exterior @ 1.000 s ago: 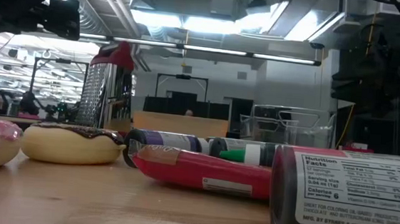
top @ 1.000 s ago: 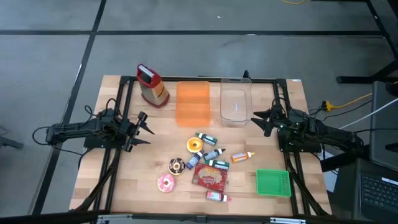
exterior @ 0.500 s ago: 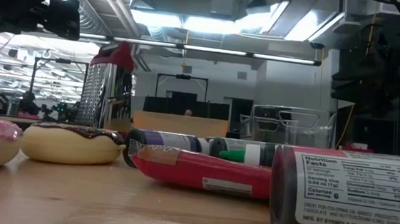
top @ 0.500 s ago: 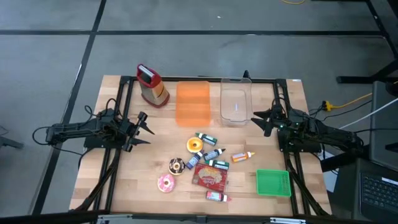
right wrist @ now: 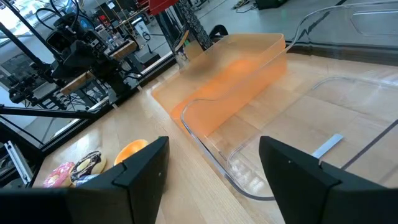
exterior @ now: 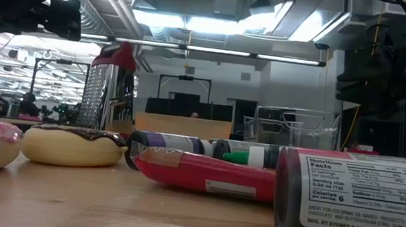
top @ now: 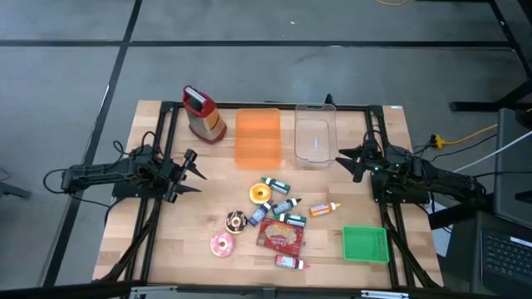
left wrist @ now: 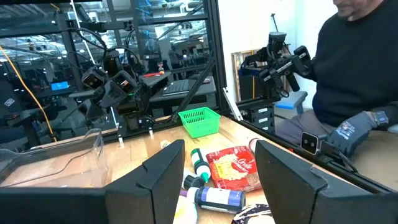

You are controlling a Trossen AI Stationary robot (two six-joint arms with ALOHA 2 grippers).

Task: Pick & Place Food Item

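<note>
So, nearest the front edge of the wooden table [top: 166, 249] sat a small bottle [top: 290, 262] lying on its side, with the pink frosted donut [top: 221, 244] off to its left and the green basket [top: 366, 243] to its right. Just behind those came the red snack packet [top: 280, 236] and the chocolate frosted donut [top: 236, 221], the packet touching a cluster of food colouring bottles [top: 283, 208], and an orange-capped bottle [top: 325, 208] lay a bit apart on the right side. An orange donut [top: 260, 193] sat at the back of that pile, roughly mid-table. Both arms were parked out at the sides, clear of all the food: the left gripper [top: 190, 174] hovered near the left rail with its fingers spread apart and nothing between them, and the right gripper [top: 347, 161] hung just beside the clear container [top: 312, 138], fingers wide apart and holding nothing either. Next to that clear tub was the orange container [top: 258, 136], the two standing side by side at the back of the table. Farthest left at the back stood the box grater [top: 203, 113], upright, with its red handle. Past the table edge in the left wrist view, a person in a dark sweater [left wrist: 364, 68] was sitting, wearing a glove [left wrist: 351, 132].
</note>
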